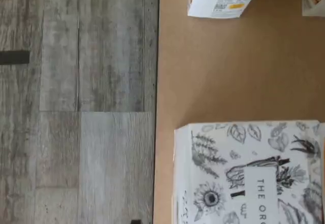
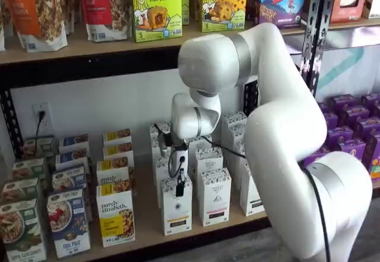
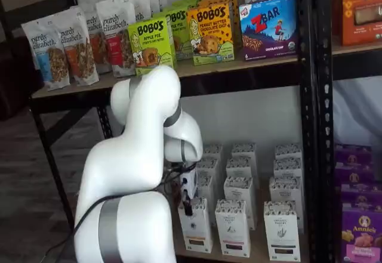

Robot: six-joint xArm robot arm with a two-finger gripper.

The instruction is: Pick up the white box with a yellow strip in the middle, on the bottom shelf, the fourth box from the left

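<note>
End effector (image 2: 179, 189) hangs just above white box (image 2: 177, 207) at table (image 2: 148, 236) front edge; jaw state can't tell. Approach step; next: descend & grip.

Wrist view looks straight down, close, on the pale wooden bottom shelf (image 1: 213, 82) edge and grey plank floor (image 1: 76, 107). Both shelf views face the black metal shelving frontally, mid-range, one from left, one from right; both share the white robot arm (image 2: 285, 137) (image 3: 143, 155).
</note>
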